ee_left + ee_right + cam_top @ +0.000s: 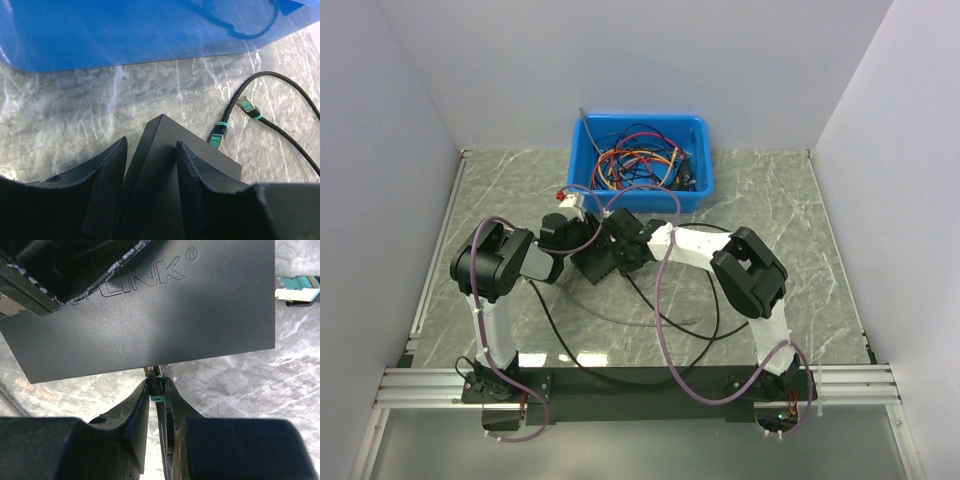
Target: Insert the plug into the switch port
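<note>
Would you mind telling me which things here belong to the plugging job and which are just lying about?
For the job:
switch, gripped by the left fingers
plug, pinched in the right fingers

Lying about:
blue bin
tangled wires inside it
spare plug on the table

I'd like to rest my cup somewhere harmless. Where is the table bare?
Bare table lies in the far corners either side of the bin, and right of the right arm. The middle is crowded: left pincer gripping the switch, right pincer pinching the plug at it, black cable looping toward the near edge.
</note>
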Available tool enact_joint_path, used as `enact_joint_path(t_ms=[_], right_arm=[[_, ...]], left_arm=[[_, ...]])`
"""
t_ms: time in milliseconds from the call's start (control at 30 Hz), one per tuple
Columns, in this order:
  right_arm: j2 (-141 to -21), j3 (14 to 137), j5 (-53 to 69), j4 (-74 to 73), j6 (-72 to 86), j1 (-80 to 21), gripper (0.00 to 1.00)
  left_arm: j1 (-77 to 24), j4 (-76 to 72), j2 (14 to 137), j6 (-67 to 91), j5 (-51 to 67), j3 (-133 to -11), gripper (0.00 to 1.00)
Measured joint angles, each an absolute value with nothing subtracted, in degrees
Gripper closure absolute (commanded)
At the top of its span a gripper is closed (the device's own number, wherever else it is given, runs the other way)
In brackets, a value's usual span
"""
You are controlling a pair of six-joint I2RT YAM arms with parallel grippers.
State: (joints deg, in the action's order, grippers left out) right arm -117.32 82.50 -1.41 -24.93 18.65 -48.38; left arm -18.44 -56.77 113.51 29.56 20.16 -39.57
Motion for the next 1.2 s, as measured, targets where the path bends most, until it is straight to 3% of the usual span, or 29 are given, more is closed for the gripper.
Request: enact_joint_path(t_ms=[967, 1033, 1200], right_arm=[[-121.49, 89.45, -1.61, -28.73, 16.78, -47.81, 1.00], [-121.58, 89.58, -1.61, -28.82, 16.84, -47.79, 0.96], [-121.58, 89.58, -1.65, -28.80, 16.84, -47.77, 0.71]], left_arm=[[-17.30, -58.11, 114.17, 29.39, 17.65, -40.01, 0.55], [-17.30, -58.13, 114.17, 29.34, 17.47, -40.01, 0.55], [-17.30, -58.15, 114.17, 29.36, 17.45, -40.01, 0.55]])
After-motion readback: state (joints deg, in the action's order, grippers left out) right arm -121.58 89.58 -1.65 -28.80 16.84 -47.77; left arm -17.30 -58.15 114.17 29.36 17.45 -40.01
